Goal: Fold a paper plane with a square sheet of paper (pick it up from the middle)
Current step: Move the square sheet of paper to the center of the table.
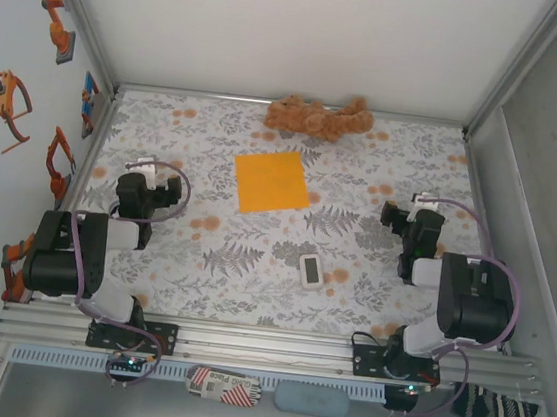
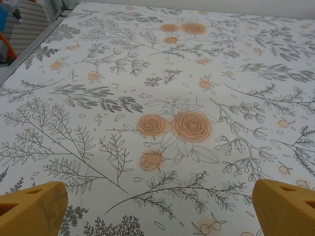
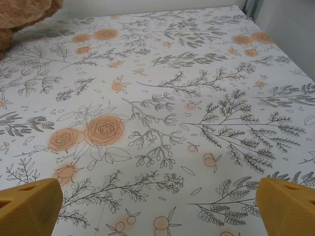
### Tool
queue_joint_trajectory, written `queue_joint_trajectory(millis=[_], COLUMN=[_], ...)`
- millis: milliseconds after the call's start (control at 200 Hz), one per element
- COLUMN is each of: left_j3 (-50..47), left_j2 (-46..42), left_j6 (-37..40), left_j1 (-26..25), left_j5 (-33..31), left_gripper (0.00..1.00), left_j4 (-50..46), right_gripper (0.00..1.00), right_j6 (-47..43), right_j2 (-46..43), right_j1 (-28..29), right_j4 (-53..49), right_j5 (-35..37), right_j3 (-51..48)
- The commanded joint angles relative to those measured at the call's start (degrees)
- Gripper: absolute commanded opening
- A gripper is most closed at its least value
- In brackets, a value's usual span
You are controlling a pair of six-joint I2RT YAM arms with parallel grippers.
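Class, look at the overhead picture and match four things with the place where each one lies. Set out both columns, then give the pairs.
Things
1. square sheet of paper
2. plush toy
3. white device
4. striped cloth

Places
A. at the far edge of the table, by the back wall
B. off the table, past its near right corner
C. flat, around the middle of the table
D. on the table, towards its near edge, slightly right of centre

Pairs: 1-C, 2-A, 3-D, 4-B
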Motion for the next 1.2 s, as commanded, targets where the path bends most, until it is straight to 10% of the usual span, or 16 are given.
queue_joint_trajectory(millis=[0, 1017, 1192], left_j3=[0.87, 0.42, 5.34], left_j2=[0.17, -0.46, -9.79], left_j6=[0.73, 0.74, 0.54], left_j1=[0.0, -0.23, -2.04], left_j5=[0.08, -0.62, -4.14], left_gripper=[0.96, 0.96, 0.96], left_j4=[0.32, 0.83, -16.19], right_gripper=[0.99, 0.99, 1.0], right_j6=[-1.02, -0.59, 0.58], right_j2=[0.37, -0.35, -11.71], right_j1=[-0.39, -0.39, -0.4], right_j4=[0.28, 0.59, -10.81], right_j5=[-0.07, 0.62, 4.96], right_j3=[1.5, 1.14, 2.43])
